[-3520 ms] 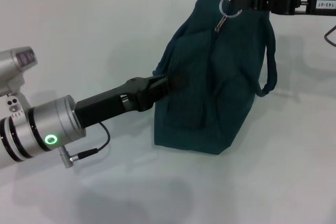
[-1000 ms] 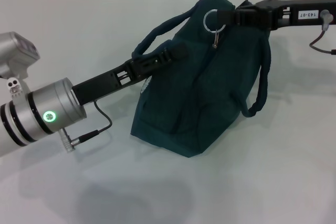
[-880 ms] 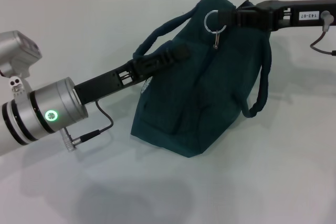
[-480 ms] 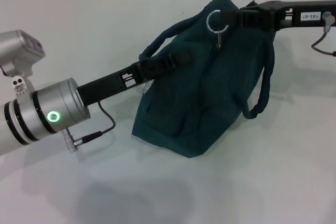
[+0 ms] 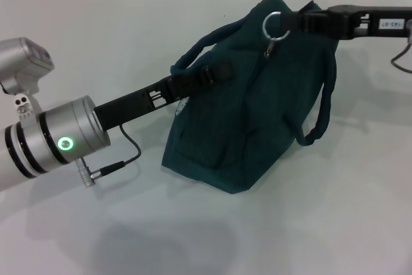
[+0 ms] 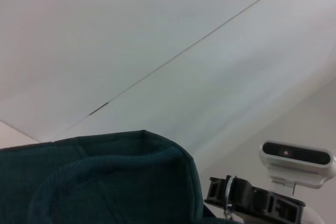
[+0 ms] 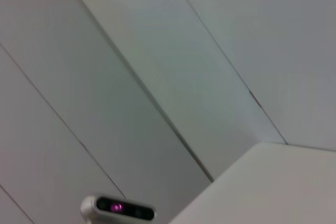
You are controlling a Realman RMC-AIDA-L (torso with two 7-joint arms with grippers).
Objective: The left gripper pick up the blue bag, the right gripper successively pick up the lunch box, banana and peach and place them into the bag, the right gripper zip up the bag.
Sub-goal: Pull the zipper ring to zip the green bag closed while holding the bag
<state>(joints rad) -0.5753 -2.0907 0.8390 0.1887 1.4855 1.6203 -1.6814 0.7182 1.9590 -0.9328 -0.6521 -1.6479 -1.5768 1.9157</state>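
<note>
The blue bag [image 5: 257,120] stands on the white table [image 5: 96,37], dark teal with cord handles. My left gripper [image 5: 215,71] reaches in from the left and is closing on the bag's top edge by one handle [image 5: 193,53]. My right gripper [image 5: 297,22] comes in from the right at the bag's top and is shut on the zipper pull, whose metal ring [image 5: 273,25] hangs off it. The left wrist view shows the bag's fabric [image 6: 105,182] and the right gripper [image 6: 247,199] beyond it. The lunch box, banana and peach are out of view.
The second handle [image 5: 322,107] hangs loose down the bag's right side. The left arm's cable [image 5: 122,159] loops over the table by the bag's left foot. The right wrist view shows only wall panels and a camera [image 7: 118,208].
My right gripper has moved to the right along the bag's top, taking the zipper ring with it. The left gripper has opened partly at the bag's edge and is now closing again.
</note>
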